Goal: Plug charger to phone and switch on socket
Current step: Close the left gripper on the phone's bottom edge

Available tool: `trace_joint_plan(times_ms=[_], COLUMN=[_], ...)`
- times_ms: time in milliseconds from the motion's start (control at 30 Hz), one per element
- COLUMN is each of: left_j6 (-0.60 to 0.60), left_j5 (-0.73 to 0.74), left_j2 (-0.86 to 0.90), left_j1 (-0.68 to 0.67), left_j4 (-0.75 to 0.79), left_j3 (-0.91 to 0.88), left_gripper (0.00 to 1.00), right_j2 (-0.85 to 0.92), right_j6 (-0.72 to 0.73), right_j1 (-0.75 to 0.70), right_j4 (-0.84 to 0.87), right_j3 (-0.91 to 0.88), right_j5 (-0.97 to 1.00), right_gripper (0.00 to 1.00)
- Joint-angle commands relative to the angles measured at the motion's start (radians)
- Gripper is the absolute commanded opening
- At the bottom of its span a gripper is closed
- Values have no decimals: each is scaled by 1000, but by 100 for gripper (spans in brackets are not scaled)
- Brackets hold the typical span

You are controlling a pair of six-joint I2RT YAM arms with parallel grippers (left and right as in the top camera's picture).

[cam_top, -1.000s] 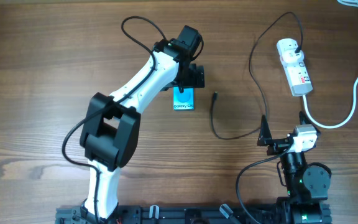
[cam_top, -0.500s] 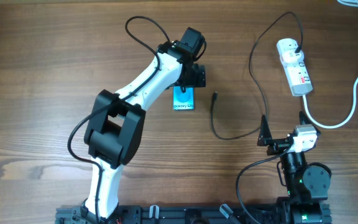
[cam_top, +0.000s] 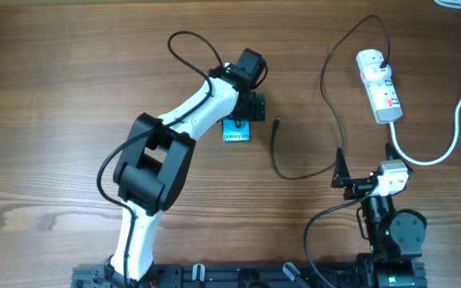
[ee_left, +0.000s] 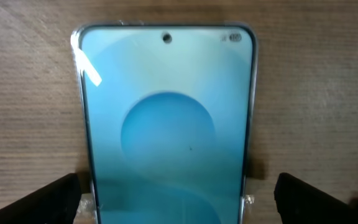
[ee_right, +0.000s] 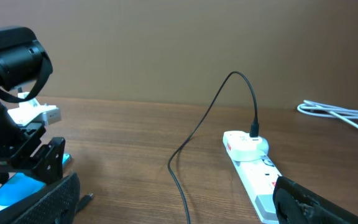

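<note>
The phone [cam_top: 236, 134], with a turquoise screen and a white text strip, lies flat on the table. It fills the left wrist view [ee_left: 166, 112]. My left gripper [cam_top: 246, 104] hovers right over its far end. It is open, with a finger on each side of the phone [ee_left: 179, 208], touching nothing. The charger is a thin black cable [cam_top: 326, 104] that runs from the socket [cam_top: 378, 86] to its free plug [cam_top: 276, 124], which lies right of the phone. My right gripper [cam_top: 365, 162] is open and empty near the front right [ee_right: 182, 205].
A thick white cord [cam_top: 454, 120] loops from the socket's near end off the back right edge. In the right wrist view the socket [ee_right: 253, 165], the cable [ee_right: 185, 155], the plug [ee_right: 87, 199] and my left arm [ee_right: 11, 62] show.
My left arm has swung its elbow a little to the right and the gripper has settled closer over the phone. The right arm, cable and socket have not moved.
</note>
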Motion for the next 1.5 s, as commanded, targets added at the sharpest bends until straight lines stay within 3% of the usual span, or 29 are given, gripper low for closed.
trace_joint_plan(times_ms=[0,533,633,1067,1167,1467], left_j6=[-8,0,-1,-1,-2,-5], left_j5=[-10,-84,-84,-84,-84,-61], left_j2=[65,92,92,85,74,42], left_j1=[-2,-2,-2,-2,-2,-2], left_j4=[2,-62,-61,-80,-80,-81], left_j3=[-8,-8,-8,-8,-8,-8], left_gripper=[100,100,91,80,73,73], right_j2=[-4,-4,-4,-4,-4,-4], right_j6=[3,3,3,3,3,3], right_j1=[-1,-1,-1,-1,-1,-1], right_j4=[2,2,2,2,2,2], right_j3=[-1,-1,-1,-1,-1,-1], right_j5=[6,6,6,6,6,6], right_gripper=[100,100,100,100,100,100])
